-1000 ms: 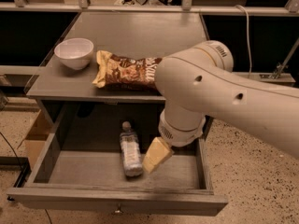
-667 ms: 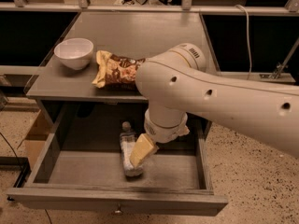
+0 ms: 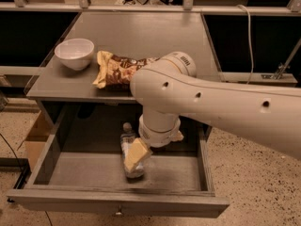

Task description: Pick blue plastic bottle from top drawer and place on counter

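Presently the pincer [image 3: 136,154] hangs low in the open top drawer [image 3: 117,204], over the blue plastic bottle [image 3: 127,142], which lies cap toward 12 o'clock. Its jaws are fully open. Recommend centring it across the bottle's body before closing.

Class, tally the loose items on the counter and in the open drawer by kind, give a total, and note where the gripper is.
bowl: 1, on the counter
snack bag: 1, on the counter
bottle: 1, lying in the drawer
Total: 3
The gripper is down in the drawer, over the bottle.
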`<action>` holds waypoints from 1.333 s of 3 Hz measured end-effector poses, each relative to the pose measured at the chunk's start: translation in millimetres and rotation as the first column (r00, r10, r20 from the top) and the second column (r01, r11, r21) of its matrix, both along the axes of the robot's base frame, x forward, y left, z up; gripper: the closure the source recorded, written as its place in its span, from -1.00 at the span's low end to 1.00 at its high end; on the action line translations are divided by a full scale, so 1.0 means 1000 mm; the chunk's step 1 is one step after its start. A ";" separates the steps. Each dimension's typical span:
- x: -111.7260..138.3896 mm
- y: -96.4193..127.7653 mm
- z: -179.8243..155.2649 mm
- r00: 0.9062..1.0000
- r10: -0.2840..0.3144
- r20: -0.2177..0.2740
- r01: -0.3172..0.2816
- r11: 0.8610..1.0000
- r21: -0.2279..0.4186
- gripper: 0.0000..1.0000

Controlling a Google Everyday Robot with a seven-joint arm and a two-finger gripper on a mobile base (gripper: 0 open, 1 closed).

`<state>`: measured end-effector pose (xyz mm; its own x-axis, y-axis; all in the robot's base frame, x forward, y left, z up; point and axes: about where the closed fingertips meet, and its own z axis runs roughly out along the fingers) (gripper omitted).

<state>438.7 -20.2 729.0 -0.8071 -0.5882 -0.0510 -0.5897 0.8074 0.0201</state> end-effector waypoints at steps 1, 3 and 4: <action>0.004 0.010 -0.021 0.999 -0.024 -0.039 0.024 1.000 -0.004 -1.00; 0.008 0.011 -0.027 0.997 -0.066 -0.042 0.066 0.998 0.002 -1.00; 0.018 0.022 -0.049 0.986 -0.144 -0.081 0.145 0.989 0.015 -1.00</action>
<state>456.7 1.9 680.4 -0.8856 -0.4644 0.0056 -0.4626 0.8830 0.0795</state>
